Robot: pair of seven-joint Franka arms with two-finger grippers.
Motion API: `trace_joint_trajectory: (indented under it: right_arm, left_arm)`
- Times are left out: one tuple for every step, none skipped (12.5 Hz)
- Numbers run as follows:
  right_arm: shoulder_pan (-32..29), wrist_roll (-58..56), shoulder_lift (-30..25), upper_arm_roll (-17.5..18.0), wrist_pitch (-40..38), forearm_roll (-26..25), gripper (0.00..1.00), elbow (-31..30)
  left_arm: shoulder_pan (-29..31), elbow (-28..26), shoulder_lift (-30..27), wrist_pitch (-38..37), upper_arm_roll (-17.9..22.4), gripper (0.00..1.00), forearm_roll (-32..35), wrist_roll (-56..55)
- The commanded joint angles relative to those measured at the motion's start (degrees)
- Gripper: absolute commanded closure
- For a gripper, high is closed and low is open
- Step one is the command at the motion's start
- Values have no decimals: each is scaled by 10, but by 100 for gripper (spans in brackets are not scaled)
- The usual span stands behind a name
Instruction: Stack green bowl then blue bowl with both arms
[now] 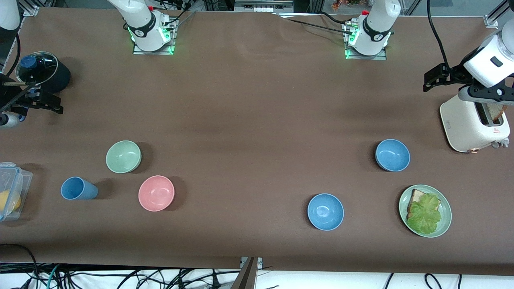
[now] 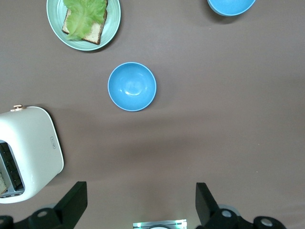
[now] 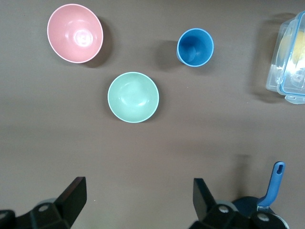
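The pale green bowl [image 1: 123,156] [image 3: 133,97] sits upright toward the right arm's end of the table. Two blue bowls stand toward the left arm's end: one [image 1: 392,155] [image 2: 132,86] closer to the toaster, the other [image 1: 325,211] [image 2: 231,5] nearer the front camera. My left gripper [image 1: 486,94] [image 2: 138,202] hangs high over the toaster, open and empty. My right gripper [image 1: 12,102] [image 3: 138,200] hangs high beside the dark pot, open and empty. Neither touches a bowl.
A pink bowl [image 1: 156,193] and a blue cup [image 1: 78,188] stand near the green bowl. A clear plastic box [image 1: 10,190] and a lidded dark pot [image 1: 40,72] are at the right arm's end. A white toaster [image 1: 474,120] and a green plate [image 1: 445,224] with bread and lettuce are at the left arm's end.
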Motion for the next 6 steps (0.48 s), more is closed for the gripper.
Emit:
trace_joint_trajectory:
  right_arm:
    - [-5,3,6,7,-3,-4,1,14]
    - [-5,3,5,7,-3,-5,1,14]
    - [-6,3,5,7,-3,-5,1,14]
    - [-7,-3,6,6,-2,-5,1,15]
    - [-7,-21,6,6,0,-6,1,15]
    - [-7,-39,7,5,1,-4,1,14]
  left_arm:
    - [2,-20,-20,7,-5,0,16,12]
    - [2,-20,-20,9,-5,0,16,12]
    - [2,-20,-20,9,-5,0,16,12]
    - [2,-20,-20,8,-5,0,16,12]
    - [2,-20,-20,8,-5,0,16,12]
    - [2,-19,-20,8,-5,0,16,12]
